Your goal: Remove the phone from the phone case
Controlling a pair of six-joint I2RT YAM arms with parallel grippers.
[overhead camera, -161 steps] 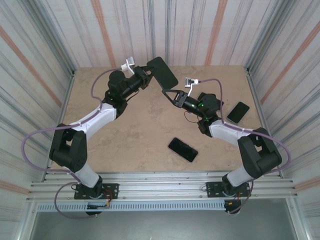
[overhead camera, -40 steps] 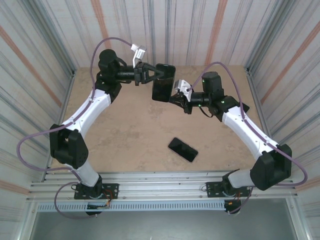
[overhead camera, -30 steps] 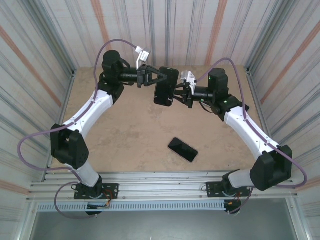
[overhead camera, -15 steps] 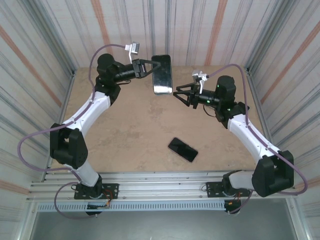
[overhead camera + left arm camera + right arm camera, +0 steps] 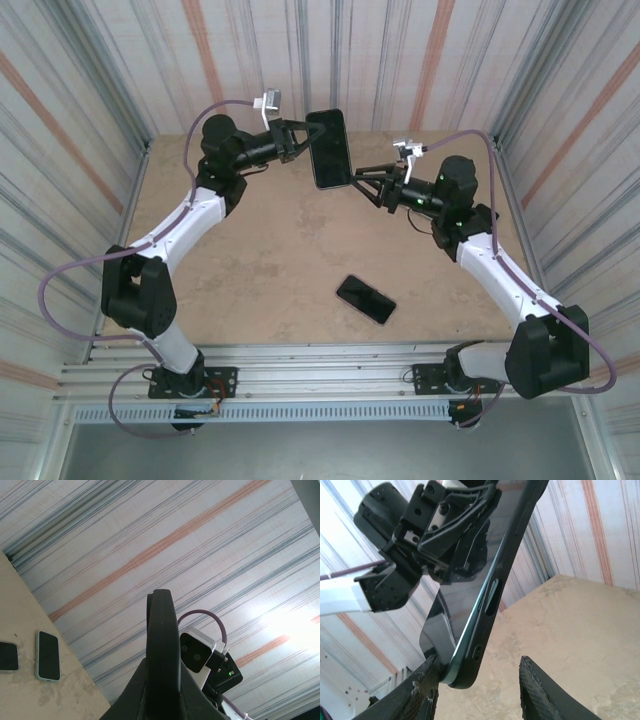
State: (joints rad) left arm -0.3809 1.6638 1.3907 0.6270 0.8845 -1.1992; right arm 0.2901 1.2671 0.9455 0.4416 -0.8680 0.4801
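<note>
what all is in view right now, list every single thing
cased phone: 1, black, held upright in the air over the far middle of the table
black phone: 1, black, flat on the table, near the front middle
pale-rimmed phones: 2, dark screens, flat on the table close to the wall
table: 1, beige, under both arms
walls: white with grey and orange stripes, around the table
metal rail: 1, silver, along the near edge
left claw: 1, black, shut on the cased phone's edge
right claw: 1, black, open, the cased phone's lower corner between its fingers
</note>
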